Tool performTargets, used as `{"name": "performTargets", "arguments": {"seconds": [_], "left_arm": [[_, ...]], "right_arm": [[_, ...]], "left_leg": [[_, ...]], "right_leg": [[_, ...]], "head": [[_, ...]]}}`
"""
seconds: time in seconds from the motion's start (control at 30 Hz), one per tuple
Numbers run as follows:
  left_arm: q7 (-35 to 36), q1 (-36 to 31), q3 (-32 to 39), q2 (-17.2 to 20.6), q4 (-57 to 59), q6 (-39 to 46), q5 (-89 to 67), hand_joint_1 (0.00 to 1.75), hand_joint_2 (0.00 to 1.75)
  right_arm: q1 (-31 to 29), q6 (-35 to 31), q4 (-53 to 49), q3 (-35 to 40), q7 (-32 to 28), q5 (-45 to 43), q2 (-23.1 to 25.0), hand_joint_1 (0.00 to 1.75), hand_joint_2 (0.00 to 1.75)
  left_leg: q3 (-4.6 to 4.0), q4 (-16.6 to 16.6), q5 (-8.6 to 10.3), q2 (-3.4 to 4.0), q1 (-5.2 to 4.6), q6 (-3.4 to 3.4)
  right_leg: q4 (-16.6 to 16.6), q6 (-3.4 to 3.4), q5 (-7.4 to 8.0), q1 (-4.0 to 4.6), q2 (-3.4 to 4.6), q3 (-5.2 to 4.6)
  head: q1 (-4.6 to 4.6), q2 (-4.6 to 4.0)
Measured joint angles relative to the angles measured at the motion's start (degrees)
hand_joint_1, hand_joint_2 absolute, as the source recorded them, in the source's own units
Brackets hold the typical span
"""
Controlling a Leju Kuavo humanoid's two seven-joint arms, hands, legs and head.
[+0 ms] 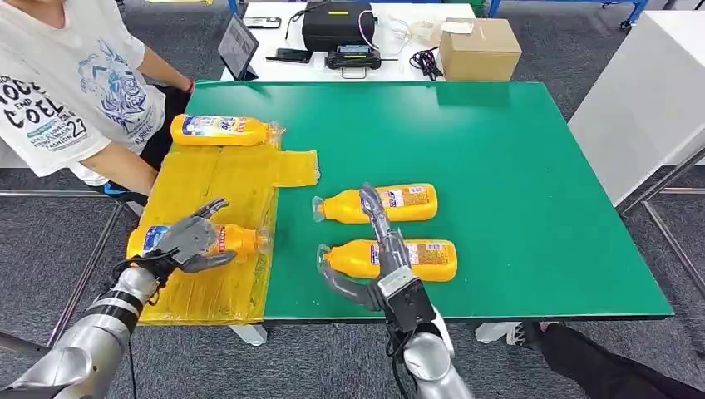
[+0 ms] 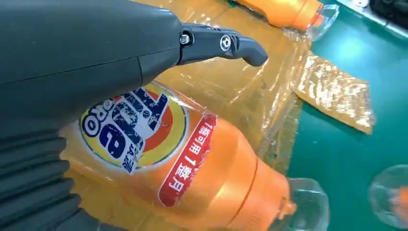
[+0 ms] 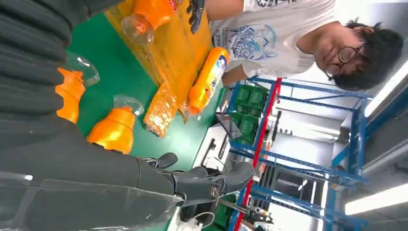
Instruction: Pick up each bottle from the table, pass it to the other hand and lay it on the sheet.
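The green counter (image 1: pixel 515 166) has a yellow sheet (image 1: pixel 224 179) lying over its left side. Four orange bottles lie flat. The far bottle (image 1: pixel 223 130) is at the back edge of the sheet, near a person (image 1: pixel 66 91) in a white shirt who stands by the counter's left end. The near-left bottle (image 1: pixel 237 239) lies on the front part of the sheet, cap pointing right. The left hand (image 1: pixel 193 241) is right over this bottle, fingers spread and a little curled — I cannot tell if it grips the bottle or just rests on it. From the left wrist, the label (image 2: pixel 134 130) is close under the palm and one dark finger (image 2: pixel 226 44) sticks out above the sheet.

Two more bottles lie on the bare green, side by side, caps pointing left: the middle bottle (image 1: pixel 391 204) and the front bottle (image 1: pixel 403 259). The right hand (image 1: pixel 376 253) is open wide over them — one finger points up across the middle bottle and the thumb reaches left in front of the front bottle's cap. It holds nothing

Behind the counter is a white desk (image 1: pixel 274 71) with a box (image 1: pixel 480 48) and a black case (image 1: pixel 337 25)
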Motion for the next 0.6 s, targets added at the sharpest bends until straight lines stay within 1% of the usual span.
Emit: {"name": "performTargets", "arguments": {"seconds": [0.13,0.23,0.3,0.33,0.4,0.43,0.47,0.53,0.6], "left_arm": [[-2.63,0.49,1.57,0.04,-0.17,-1.66,4.64,0.00,0.00],[-5.53,2.09,3.67,-1.05,-1.86,3.49,11.24,0.00,0.00],[-5.72,3.25,5.35,-2.51,-3.32,7.60,14.35,0.00,0.00],[-5.72,3.71,5.79,-3.00,-3.89,8.27,14.57,0.00,1.75],[-6.10,4.28,6.64,-3.56,-4.94,10.98,14.60,0.00,1.75],[-6.73,4.76,7.02,-3.96,-5.69,15.15,13.81,0.00,1.75],[-8.05,5.46,7.19,-4.41,-6.59,21.69,12.54,0.00,1.75],[-11.02,6.77,7.28,-5.36,-8.90,31.50,13.40,0.00,1.75],[-11.65,7.66,7.54,-6.36,-12.20,36.07,14.88,0.00,1.75]], "right_arm": [[-0.30,0.00,1.00,0.04,0.00,-0.35,0.22,0.00,1.75],[-0.30,-0.13,1.44,0.04,0.00,-0.39,0.24,0.00,1.75],[-0.30,-0.20,1.55,0.09,0.00,-0.37,0.28,0.00,1.75],[-0.30,-0.22,1.62,0.09,0.00,-0.37,0.39,0.00,1.75],[-0.28,-0.55,1.68,0.11,0.00,-0.35,0.48,0.00,1.75],[-0.28,-0.79,1.70,0.11,0.00,-0.26,0.52,0.00,1.75],[-0.27,-1.01,1.70,0.11,0.00,-0.06,0.59,0.00,1.75],[-0.19,-1.55,1.70,0.26,0.22,0.42,0.63,0.00,1.75],[-0.15,-1.92,1.70,0.48,0.44,0.94,0.63,0.00,1.75]], "left_leg": [[0.01,0.00,0.01,0.01,0.00,0.00],[-0.03,0.01,0.00,0.04,0.00,0.00],[-0.14,0.02,0.01,0.02,0.00,0.00],[-0.18,0.02,0.01,0.04,0.00,0.00],[-0.19,0.02,0.01,0.05,0.00,0.00],[-0.21,0.03,0.01,0.06,0.00,0.00],[-0.25,0.03,0.01,0.09,0.01,0.00],[-0.37,0.04,0.01,0.11,0.01,0.00],[-0.43,0.04,0.01,0.05,0.02,0.00]], "right_leg": [[0.00,0.00,0.00,0.00,0.01,-0.01],[-0.01,0.01,0.01,-0.01,0.02,-0.11],[-0.01,0.01,0.01,0.00,0.01,-0.19],[-0.01,0.01,0.02,0.00,0.02,-0.23],[-0.01,0.01,0.02,0.00,0.02,-0.26],[-0.01,0.01,0.02,0.01,0.02,-0.30],[0.00,0.01,0.03,0.01,0.03,-0.37],[0.00,0.01,0.03,0.02,0.04,-0.48],[0.00,0.01,0.03,0.02,0.02,-0.50]], "head": [[0.02,0.00],[0.00,0.00],[0.04,0.00],[0.04,0.00],[0.02,0.00],[0.04,0.00],[0.02,0.00],[0.02,0.00],[0.02,0.00]]}}
